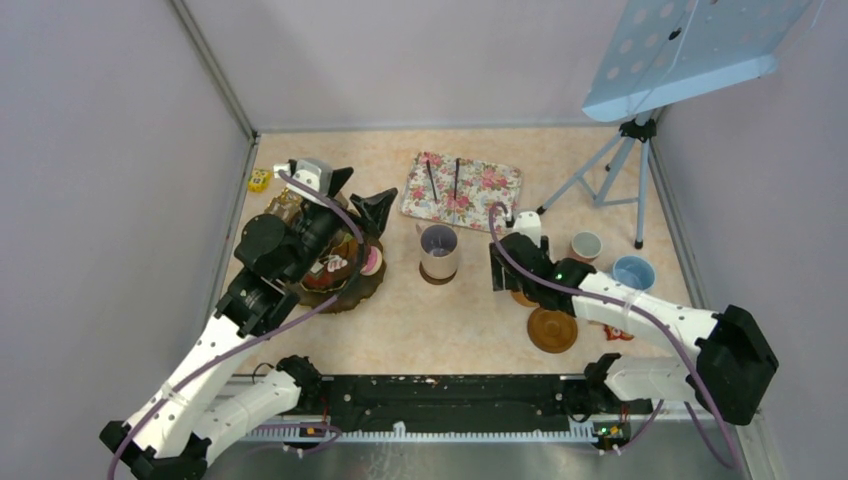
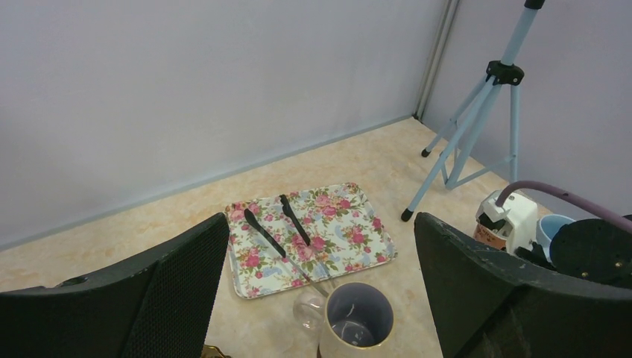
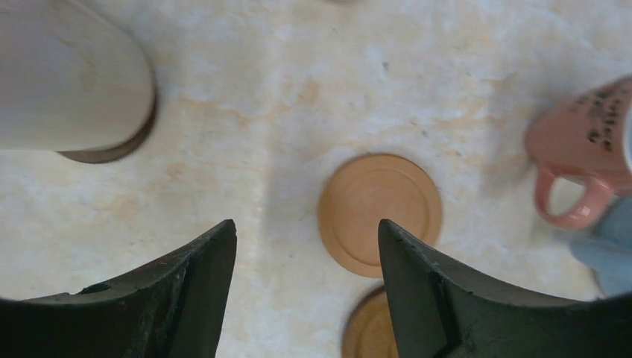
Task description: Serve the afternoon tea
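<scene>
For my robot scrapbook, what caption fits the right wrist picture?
Open right gripper hovers by a round orange disc, pink cup at right, tall mug at left.

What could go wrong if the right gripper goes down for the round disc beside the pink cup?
The disc lies flat on the table, so the open right gripper may scrape or slip off its edge. The pink cup stands close on one side and the tall mug on the other; a wide swing could knock either.
</scene>
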